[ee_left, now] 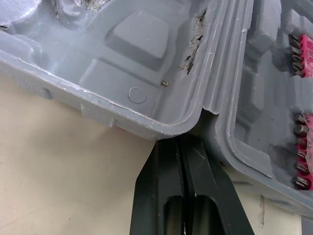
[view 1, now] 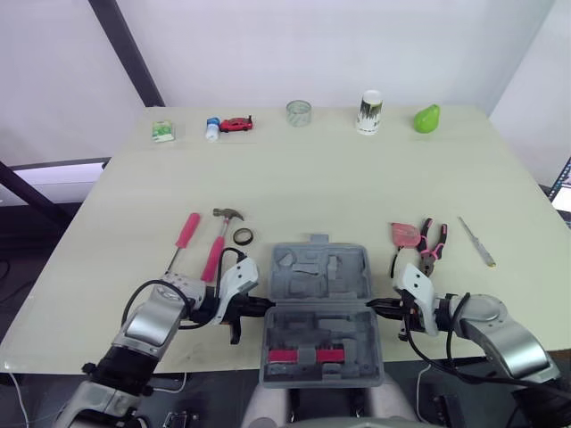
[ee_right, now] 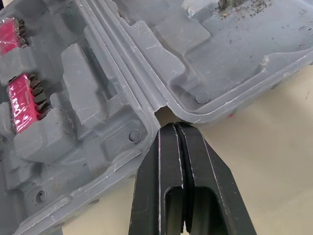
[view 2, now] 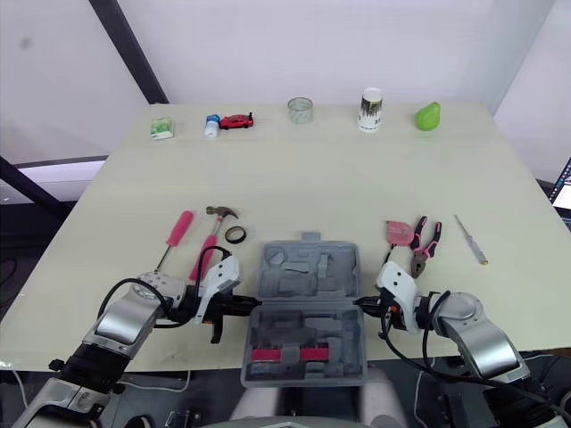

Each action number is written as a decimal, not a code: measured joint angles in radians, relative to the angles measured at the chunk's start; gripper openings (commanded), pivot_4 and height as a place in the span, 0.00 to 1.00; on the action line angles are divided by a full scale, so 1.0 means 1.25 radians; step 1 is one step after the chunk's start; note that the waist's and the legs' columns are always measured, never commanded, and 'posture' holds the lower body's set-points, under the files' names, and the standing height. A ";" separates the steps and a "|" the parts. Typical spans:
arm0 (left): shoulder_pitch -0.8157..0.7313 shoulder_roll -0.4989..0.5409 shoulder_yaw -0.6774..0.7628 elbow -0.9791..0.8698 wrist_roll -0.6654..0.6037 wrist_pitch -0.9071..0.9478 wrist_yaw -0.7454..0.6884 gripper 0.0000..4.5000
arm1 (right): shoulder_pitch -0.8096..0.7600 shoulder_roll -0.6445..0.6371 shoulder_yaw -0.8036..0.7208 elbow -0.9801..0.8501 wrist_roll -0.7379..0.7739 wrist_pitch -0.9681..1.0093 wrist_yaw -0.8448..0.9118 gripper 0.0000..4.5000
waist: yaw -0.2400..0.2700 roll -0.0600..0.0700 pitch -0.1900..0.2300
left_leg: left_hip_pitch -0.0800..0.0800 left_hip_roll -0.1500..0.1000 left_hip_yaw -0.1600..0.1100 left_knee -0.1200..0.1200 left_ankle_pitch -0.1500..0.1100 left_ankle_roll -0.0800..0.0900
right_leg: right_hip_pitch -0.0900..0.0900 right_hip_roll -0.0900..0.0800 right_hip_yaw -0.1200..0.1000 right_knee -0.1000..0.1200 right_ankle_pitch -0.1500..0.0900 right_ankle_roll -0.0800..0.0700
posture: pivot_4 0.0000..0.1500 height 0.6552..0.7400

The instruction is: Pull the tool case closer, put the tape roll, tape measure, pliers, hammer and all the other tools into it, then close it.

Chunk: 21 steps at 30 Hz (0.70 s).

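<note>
- The tool case (view 1: 303, 267) lies open and flat on the table (view 1: 312, 178). Its hinge line runs straight from one gripper to the other, and the lid half is the far half.
- The left gripper (ee_left: 183, 142), fingers pressed together on nothing, noses into the hinge notch on the case's left side.
- The right gripper (ee_right: 175, 128), fingers also together and empty, meets the matching notch on the case's right side.
- The hammer (view 1: 219, 241) and the tape roll (view 1: 243, 236) lie just left of the case's lid half, so the left arm is probably the nearer one. The hammer's handle runs roughly along the case's side.
- The pliers (view 1: 434, 245) lie right of the case, nearer the right arm.
- A pink item (view 1: 404, 234) between the case and the pliers may be the tape measure, but I cannot tell.
- The case's near half seems to overhang the table edge, and its support there is unclear.
</note>
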 measured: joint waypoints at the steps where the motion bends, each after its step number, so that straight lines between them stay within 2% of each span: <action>1: 0.005 0.004 -0.005 -0.010 0.000 0.001 -0.001 0.01 | 0.005 -0.002 0.000 -0.001 0.002 0.001 -0.001 0.00 | 0.000 0.000 0.000 | 0.000 0.000 0.000 0.000 0.000 0.000 | 0.000 0.000 0.000 0.000 0.000 0.000 | 1.00 1.00; 21: 0.005 0.007 -0.041 -0.017 0.009 -0.007 0.005 0.01 | 0.043 -0.023 -0.008 -0.038 0.025 0.034 -0.020 0.00 | 0.002 0.007 -0.006 | 0.001 0.000 0.000 0.000 0.000 0.000 | 0.001 0.000 0.000 0.000 0.000 0.000 | 1.00 1.00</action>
